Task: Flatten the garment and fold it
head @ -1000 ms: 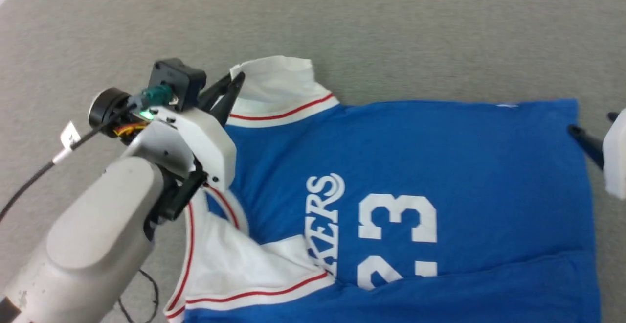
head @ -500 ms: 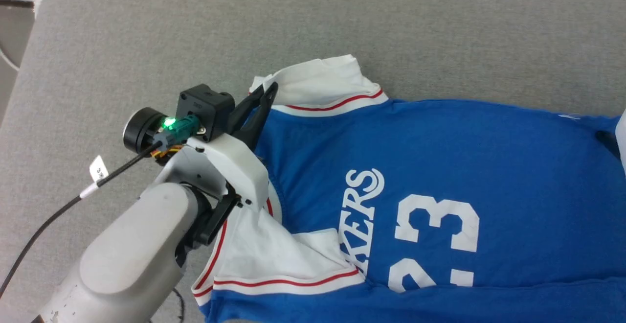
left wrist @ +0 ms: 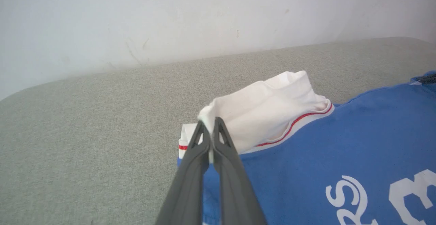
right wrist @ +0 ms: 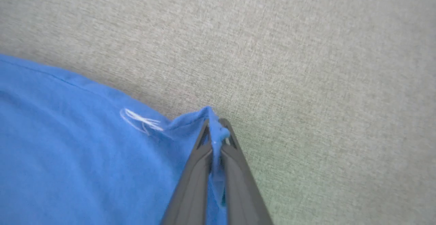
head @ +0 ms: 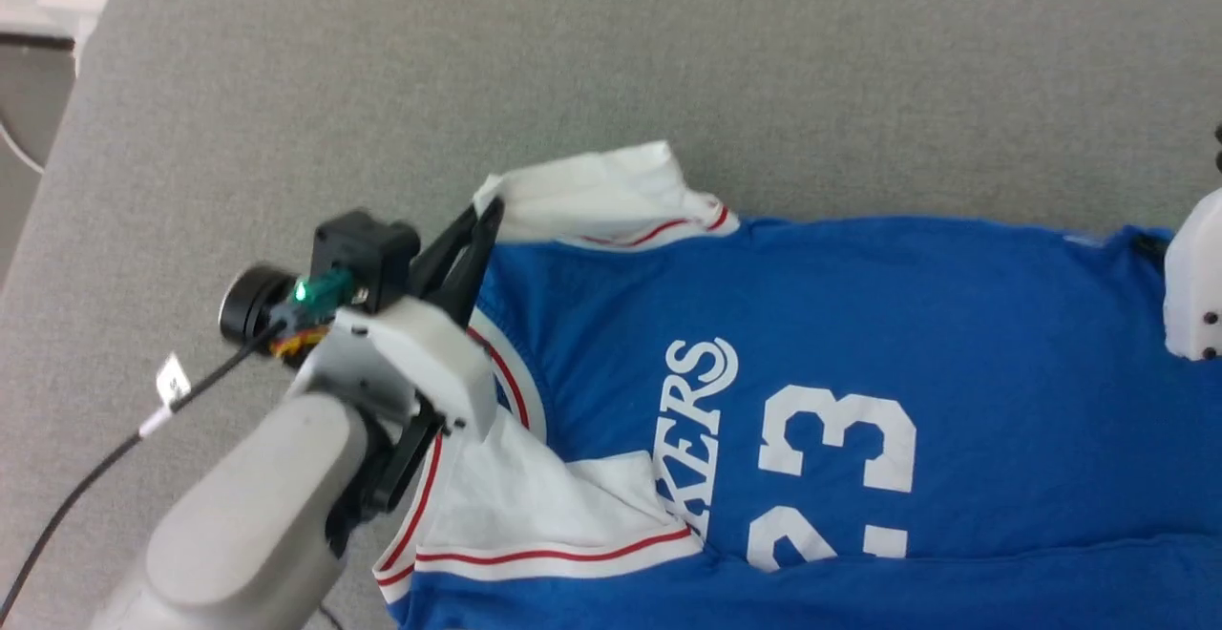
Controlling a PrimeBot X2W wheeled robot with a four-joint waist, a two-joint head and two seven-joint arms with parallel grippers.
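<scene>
**Right pincer now clamped on the hem**

A second ago the right pincer (right wrist: 218, 129) stood spread beside the shirt (head: 859, 325); it has since closed on the blue hem corner (right wrist: 213, 116). The left pincer (head: 482, 220) stays pinched on the far sleeve (head: 611, 200), which is now more bunched.

The right wrist view shows blue cloth squeezed between that pincer's fingers, while the head view catches little beyond its pale housing at the edge. The left wrist view shows white sleeve cloth nipped at the tips, and a wall (left wrist: 170, 13) behind.

The shirt lies on the grey cushion (head: 668, 67), long axis running left to right, collar (head: 520, 391) toward the robot's left, hem toward its right. The near sleeve (head: 535, 515) lies folded over the chest.
</scene>
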